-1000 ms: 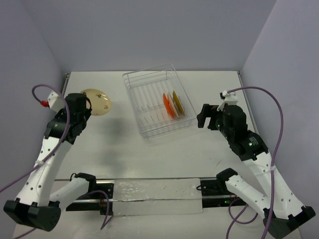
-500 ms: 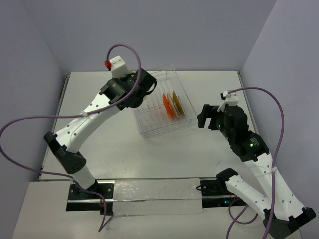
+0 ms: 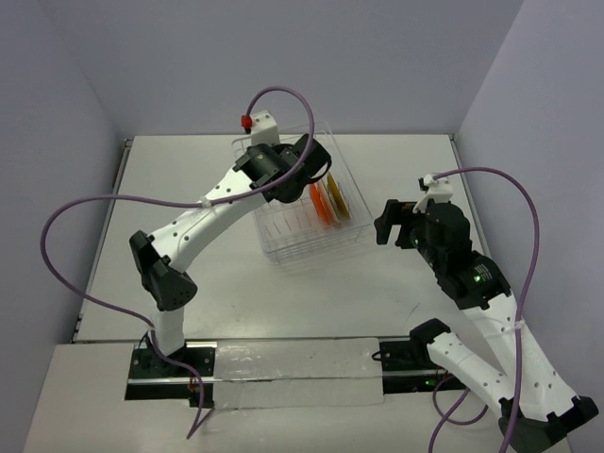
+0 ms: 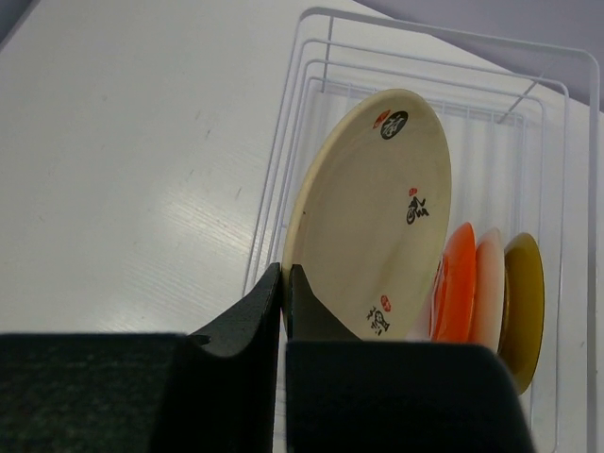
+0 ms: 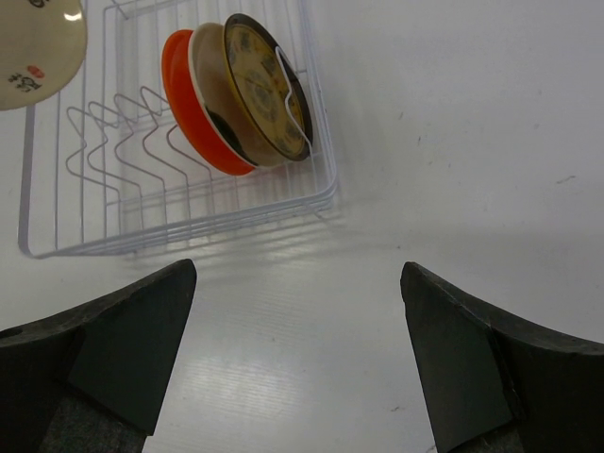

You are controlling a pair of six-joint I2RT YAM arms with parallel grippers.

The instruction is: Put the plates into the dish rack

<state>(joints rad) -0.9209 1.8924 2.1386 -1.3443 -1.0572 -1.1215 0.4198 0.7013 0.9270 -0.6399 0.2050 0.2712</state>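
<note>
My left gripper is shut on the rim of a cream plate with small dark and red markings, held upright over the white wire dish rack. In the rack stand three plates on edge: an orange-red plate, a cream plate and a mustard-yellow plate. They also show in the right wrist view, orange-red then mustard-yellow. My right gripper is open and empty above the table, right of the rack. The held plate's edge shows in the right wrist view.
The rack sits tilted on the white table, with free prong rows left of the orange-red plate. Grey walls close the back and both sides. A clear strip lies along the near edge between the arm bases.
My left arm has swung from the table's left side over to the rack, carrying the cream plate with it. The right arm has stayed still.
</note>
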